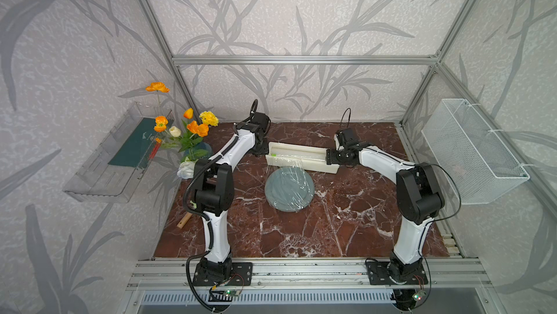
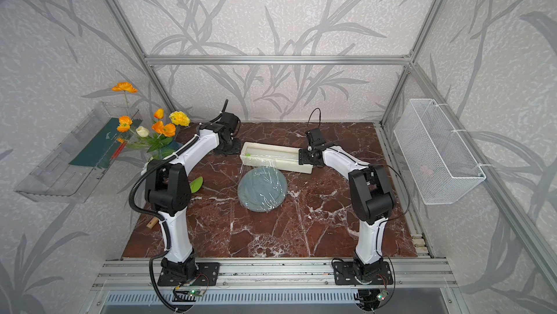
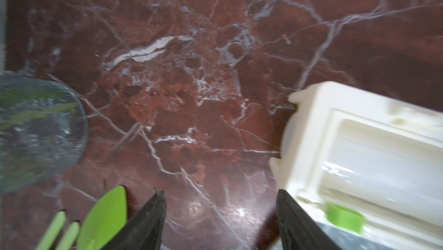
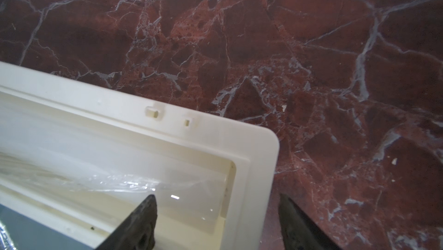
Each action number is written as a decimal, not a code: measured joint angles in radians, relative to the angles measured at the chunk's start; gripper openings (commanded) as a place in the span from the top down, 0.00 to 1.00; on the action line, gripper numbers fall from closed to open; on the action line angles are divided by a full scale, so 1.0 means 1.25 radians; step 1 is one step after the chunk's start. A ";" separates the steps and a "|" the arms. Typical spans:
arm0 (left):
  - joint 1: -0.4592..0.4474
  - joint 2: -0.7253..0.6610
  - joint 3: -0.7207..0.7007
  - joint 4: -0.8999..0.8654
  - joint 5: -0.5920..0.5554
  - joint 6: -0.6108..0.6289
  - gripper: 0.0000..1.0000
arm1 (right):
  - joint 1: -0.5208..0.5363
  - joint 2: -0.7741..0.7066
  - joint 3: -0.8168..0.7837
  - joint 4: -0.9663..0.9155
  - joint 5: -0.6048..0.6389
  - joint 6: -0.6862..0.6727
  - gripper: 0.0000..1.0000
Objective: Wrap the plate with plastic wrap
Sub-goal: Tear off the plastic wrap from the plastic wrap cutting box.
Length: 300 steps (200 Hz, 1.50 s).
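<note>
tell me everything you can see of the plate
The plate is round, grey-blue and matte-looking, with a wide raised rim. It lies flat on the red marble table, near the middle, just in front of the cream dispenser box. Crinkled clear plastic wrap lies over its top, glinting white.
</note>
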 measured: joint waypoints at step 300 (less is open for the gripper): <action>-0.009 0.084 0.058 -0.035 -0.036 -0.011 0.85 | 0.003 0.036 0.039 0.007 -0.042 -0.006 0.22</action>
